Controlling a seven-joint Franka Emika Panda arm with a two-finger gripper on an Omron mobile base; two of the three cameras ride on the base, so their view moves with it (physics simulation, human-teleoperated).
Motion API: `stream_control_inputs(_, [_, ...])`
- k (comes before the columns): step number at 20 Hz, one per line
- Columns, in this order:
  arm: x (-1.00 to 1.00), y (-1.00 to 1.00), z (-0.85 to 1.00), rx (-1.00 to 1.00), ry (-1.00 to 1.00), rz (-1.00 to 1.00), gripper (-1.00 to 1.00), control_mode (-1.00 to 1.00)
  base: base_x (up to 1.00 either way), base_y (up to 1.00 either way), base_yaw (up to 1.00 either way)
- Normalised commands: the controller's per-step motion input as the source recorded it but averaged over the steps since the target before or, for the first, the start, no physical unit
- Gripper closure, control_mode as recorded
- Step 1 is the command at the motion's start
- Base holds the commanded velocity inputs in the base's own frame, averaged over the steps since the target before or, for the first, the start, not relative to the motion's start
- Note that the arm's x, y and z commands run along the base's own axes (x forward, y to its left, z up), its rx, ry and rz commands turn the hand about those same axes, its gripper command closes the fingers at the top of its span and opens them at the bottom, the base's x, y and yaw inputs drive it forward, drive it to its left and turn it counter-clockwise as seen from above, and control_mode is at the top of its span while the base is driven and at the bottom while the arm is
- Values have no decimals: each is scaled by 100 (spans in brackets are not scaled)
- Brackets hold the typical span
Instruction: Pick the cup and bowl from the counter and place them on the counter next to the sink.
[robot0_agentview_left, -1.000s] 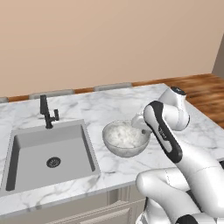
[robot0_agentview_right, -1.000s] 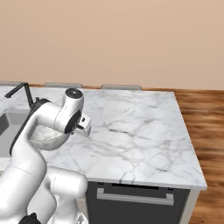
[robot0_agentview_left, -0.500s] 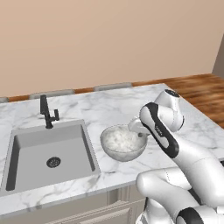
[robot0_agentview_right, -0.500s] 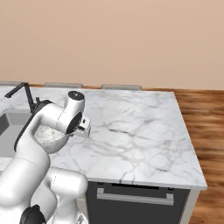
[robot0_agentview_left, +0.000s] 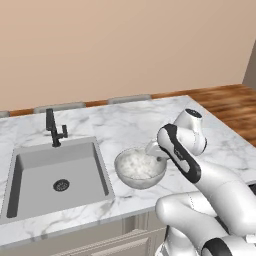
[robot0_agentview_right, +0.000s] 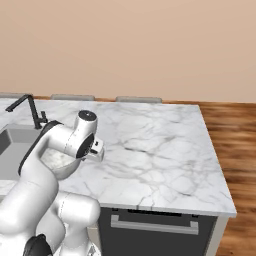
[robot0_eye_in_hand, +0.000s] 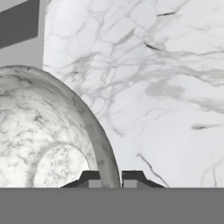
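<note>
Hand view shows the gripper (robot0_eye_in_hand: 110, 177) pinching the bowl (robot0_eye_in_hand: 48, 131) by its rim, a fingertip each side, for carrying beside the sink (robot0_agentview_left: 55, 175).

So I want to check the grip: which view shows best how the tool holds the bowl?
The hand view: the wide grey-white speckled bowl has its rim between the tool fingertips. The left base view shows the whole bowl beside the grey sink, the grip hidden. The right base view hides most of it behind the arm.
</note>
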Motion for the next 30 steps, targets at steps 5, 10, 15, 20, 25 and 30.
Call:
stream_control_inputs(5, [24,6,-27,-5,0,0,100,-100,0,0,0])
stream_control_inputs(10, [27,9,-22,-6,3,0,100,-100,0,0,0])
stream_control_inputs(15, [27,12,-17,-6,4,0,100,-100,0,0,0])
stream_control_inputs(20, [33,8,-15,-6,6,0,100,-100,0,0,0])
stream_control_inputs(25, [26,0,-23,-4,2,0,100,-100,0,0,0])
stream_control_inputs(30, [1,0,-14,-1,0,0,100,-100,0,0,0])
